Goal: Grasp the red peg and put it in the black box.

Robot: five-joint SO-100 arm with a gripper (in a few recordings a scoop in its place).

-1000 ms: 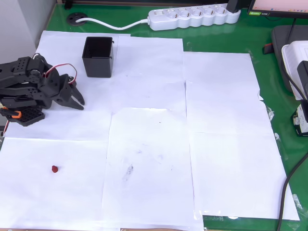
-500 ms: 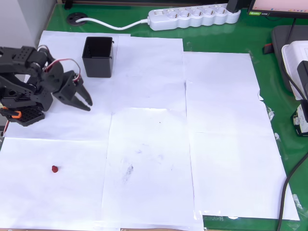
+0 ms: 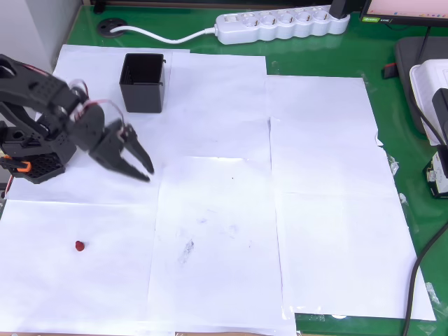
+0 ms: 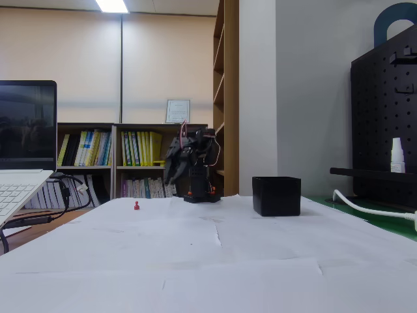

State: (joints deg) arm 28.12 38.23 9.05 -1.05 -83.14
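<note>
The red peg (image 3: 80, 246) is a tiny dark-red stub lying on white paper near the front left of the overhead view; in the fixed view the red peg (image 4: 137, 206) stands left of the arm. The black box (image 3: 143, 82) sits upright at the back left, and the black box (image 4: 277, 195) shows right of the arm in the fixed view. My gripper (image 3: 147, 173) hangs above the paper, below and right of the box and well away from the peg. Its fingers are a little apart and hold nothing. In the fixed view my gripper (image 4: 173, 175) points downward.
White paper sheets (image 3: 322, 210) cover a green table (image 3: 392, 105). A white power strip (image 3: 283, 24) and its cable lie along the back edge. A black cable (image 3: 420, 273) and devices sit at the right edge. A laptop (image 4: 19, 182) stands at the left of the fixed view.
The arm has reached out from its folded pose; the gripper has moved right and toward the front, away from the base. Peg and box have not moved.
</note>
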